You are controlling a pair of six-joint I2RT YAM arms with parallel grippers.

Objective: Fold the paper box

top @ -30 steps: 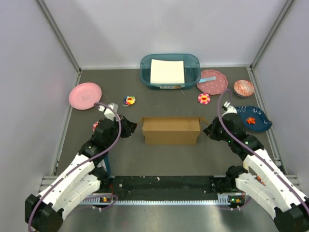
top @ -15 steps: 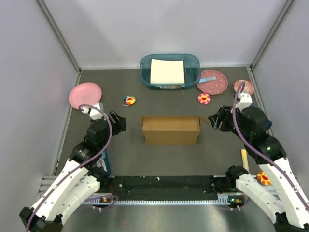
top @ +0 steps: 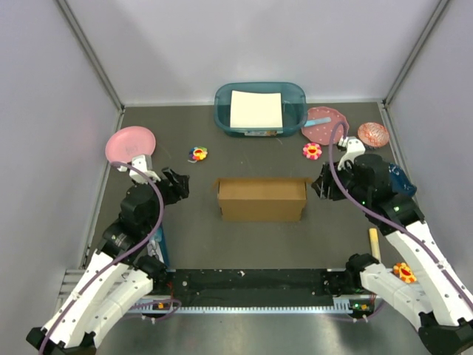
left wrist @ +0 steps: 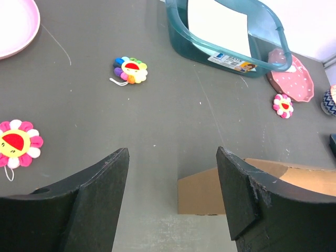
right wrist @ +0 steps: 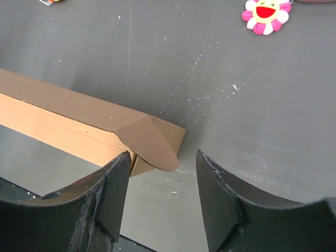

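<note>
Top external shows one paper box [top: 261,200]; left pincer [top: 176,185], right pincer [top: 322,185] both spread wide, empty.

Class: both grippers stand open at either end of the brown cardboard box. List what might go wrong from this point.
1. The rounded end flap of the paper box looks untucked; with the right gripper open and clear of it, it may spring open.
2. The left gripper is open too, so nothing pins the box; a push from one end would likely slide it across the table instead of creasing it.
</note>
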